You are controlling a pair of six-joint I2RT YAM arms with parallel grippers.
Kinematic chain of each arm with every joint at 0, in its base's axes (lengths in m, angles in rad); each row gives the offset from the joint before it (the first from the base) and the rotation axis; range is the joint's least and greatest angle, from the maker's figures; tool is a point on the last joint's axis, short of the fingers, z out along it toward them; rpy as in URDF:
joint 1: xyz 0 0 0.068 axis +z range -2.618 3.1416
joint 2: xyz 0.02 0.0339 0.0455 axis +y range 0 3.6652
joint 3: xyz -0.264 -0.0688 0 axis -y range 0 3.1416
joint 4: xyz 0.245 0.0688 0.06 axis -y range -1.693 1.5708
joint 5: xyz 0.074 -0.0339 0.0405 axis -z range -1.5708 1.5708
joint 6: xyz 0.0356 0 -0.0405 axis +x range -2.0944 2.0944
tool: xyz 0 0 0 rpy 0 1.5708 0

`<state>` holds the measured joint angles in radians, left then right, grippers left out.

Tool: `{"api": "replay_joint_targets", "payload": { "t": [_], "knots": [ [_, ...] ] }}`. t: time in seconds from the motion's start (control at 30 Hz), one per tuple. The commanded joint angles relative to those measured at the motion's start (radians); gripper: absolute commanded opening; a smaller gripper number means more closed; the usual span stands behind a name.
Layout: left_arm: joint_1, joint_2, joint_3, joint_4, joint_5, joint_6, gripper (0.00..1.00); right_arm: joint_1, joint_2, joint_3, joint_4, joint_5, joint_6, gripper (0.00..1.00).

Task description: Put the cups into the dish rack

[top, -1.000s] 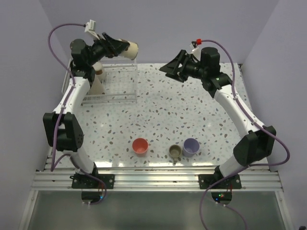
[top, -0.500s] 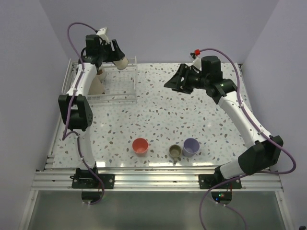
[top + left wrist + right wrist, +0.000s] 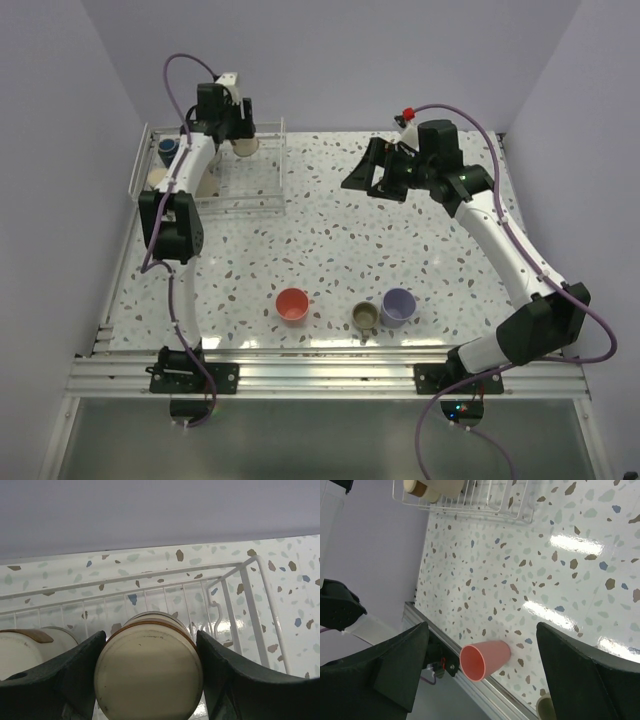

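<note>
My left gripper (image 3: 241, 137) is shut on a beige cup with a brown band (image 3: 149, 672) and holds it bottom-toward-camera, low over the back right part of the white wire dish rack (image 3: 262, 200). Another beige cup (image 3: 35, 647) lies in the rack to its left. A dark blue cup (image 3: 168, 148) sits at the rack's far left. A red cup (image 3: 292, 305), an olive cup (image 3: 365, 317) and a lavender cup (image 3: 399, 306) stand near the table's front edge. My right gripper (image 3: 366, 172) is open and empty, high over the table middle; its wrist view shows the red cup (image 3: 485, 660).
The rack's right end rails (image 3: 250, 595) stand just right of the held cup. The metal table edge rail (image 3: 470, 680) runs close in front of the red cup. Purple walls enclose the table on three sides.
My left gripper has carried the beige cup from high above the rack's right end down and left into the rack. My right gripper has dropped slightly and stayed open.
</note>
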<state>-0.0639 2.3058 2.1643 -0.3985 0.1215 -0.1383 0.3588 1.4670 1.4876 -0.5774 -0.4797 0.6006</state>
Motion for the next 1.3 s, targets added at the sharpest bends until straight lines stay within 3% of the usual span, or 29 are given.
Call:
{"api": "replay_joint_targets", "payload": {
  "t": [0.0,0.33,0.43,0.63,0.87,0.97,1.1,1.27],
  "knots": [
    [-0.017,0.035,0.077,0.023,-0.089,0.055,0.0,-0.001,0.006,0.033,-0.019,0.026,-0.036,0.92],
    [-0.022,0.101,0.097,0.073,-0.175,0.043,0.0,-0.001,0.042,0.066,-0.047,0.044,-0.068,0.94],
    [-0.022,0.11,0.097,0.084,-0.189,0.04,0.05,-0.001,0.047,0.072,-0.052,0.049,-0.073,0.94],
    [-0.022,0.121,0.097,0.092,-0.227,0.043,0.27,-0.004,0.059,0.079,-0.053,0.053,-0.079,0.95],
    [-0.022,0.112,0.091,0.104,-0.244,0.032,0.76,-0.011,0.053,0.073,-0.056,0.058,-0.082,0.96],
    [-0.022,0.096,0.091,0.109,-0.241,0.028,0.89,-0.009,0.05,0.068,-0.052,0.053,-0.078,0.96],
    [-0.022,0.063,0.092,0.115,-0.247,0.02,1.0,-0.011,0.044,0.057,-0.042,0.043,-0.071,0.96],
    [-0.02,0.0,0.111,0.113,-0.256,0.017,1.0,-0.009,0.026,0.04,-0.03,0.036,-0.064,0.96]
  ]
}}
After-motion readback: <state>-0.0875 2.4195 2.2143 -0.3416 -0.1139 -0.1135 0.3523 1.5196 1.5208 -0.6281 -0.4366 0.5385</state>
